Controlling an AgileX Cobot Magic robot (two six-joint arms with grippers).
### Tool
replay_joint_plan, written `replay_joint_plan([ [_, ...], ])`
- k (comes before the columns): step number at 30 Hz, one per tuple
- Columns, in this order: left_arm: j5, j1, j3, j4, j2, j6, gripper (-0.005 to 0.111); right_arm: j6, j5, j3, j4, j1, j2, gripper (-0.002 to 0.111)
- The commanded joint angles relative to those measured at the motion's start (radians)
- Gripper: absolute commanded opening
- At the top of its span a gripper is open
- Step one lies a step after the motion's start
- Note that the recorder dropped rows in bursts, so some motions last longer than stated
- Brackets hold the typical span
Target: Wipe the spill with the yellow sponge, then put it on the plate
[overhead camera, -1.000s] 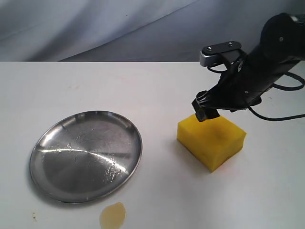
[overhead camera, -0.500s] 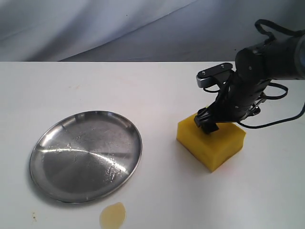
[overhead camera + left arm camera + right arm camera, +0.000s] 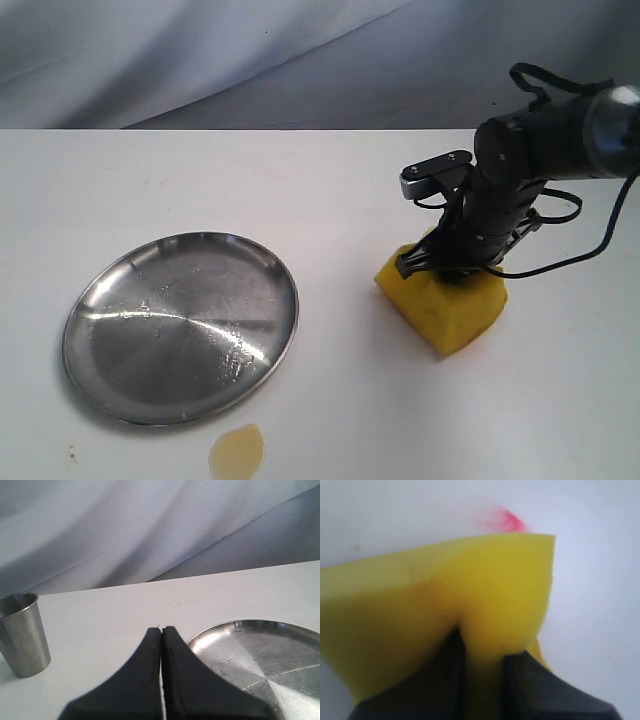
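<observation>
The yellow sponge (image 3: 445, 305) sits on the white table at the right, and my right gripper (image 3: 438, 266) is pressed down into its top, shut on it. In the right wrist view the foam (image 3: 445, 590) bulges around the two black fingers (image 3: 435, 680), squeezed between them. The steel plate (image 3: 180, 325) lies at the left, with nothing on it. The amber spill (image 3: 237, 451) is a small puddle just in front of the plate's near rim. My left gripper (image 3: 161, 630) is shut on nothing, beside the plate (image 3: 260, 655).
A steel cup (image 3: 22, 635) stands upright on the table in the left wrist view. A pink-red streak (image 3: 505, 520) marks the table just past the sponge. A grey cloth backdrop hangs behind the table.
My right arm has come down and slightly left onto the sponge, and its fingers have closed into the foam. The sponge now looks squeezed and narrower. Plate and spill are unmoved.
</observation>
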Motion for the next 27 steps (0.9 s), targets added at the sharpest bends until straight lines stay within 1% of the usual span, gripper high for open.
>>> replay_joint_plan([
  [1,-0.007,-0.006,0.005,-0.003,-0.003,0.0,0.0,0.002,0.081,0.016,-0.052,-0.007,-0.039,0.0],
  [3,-0.007,-0.006,0.005,-0.003,-0.003,0.0,0.0,-0.009,0.096,0.016,-0.033,-0.005,-0.095,0.0],
  [5,-0.007,-0.006,0.005,-0.003,-0.003,0.0,0.0,-0.083,0.121,0.016,0.034,0.004,-0.146,0.0],
  [9,-0.007,-0.006,0.005,-0.003,-0.003,0.0,0.0,-0.209,0.206,0.016,0.158,0.06,-0.236,0.0],
  [13,-0.007,-0.006,0.005,-0.003,-0.003,0.0,0.0,-0.249,0.251,0.016,0.225,0.169,-0.296,0.0],
  [18,-0.007,-0.006,0.005,-0.003,-0.003,0.0,0.0,-0.292,0.268,0.016,0.333,0.351,-0.307,0.0],
  [21,-0.007,-0.006,0.005,-0.003,-0.003,0.0,0.0,-0.292,0.221,0.016,0.352,0.465,-0.307,0.0],
  [24,-0.007,-0.006,0.005,-0.003,-0.003,0.0,0.0,-0.292,0.168,0.016,0.402,0.543,-0.302,0.0],
  [27,-0.007,-0.006,0.005,-0.003,-0.003,0.0,0.0,-0.293,0.147,0.016,0.448,0.596,-0.275,0.0],
])
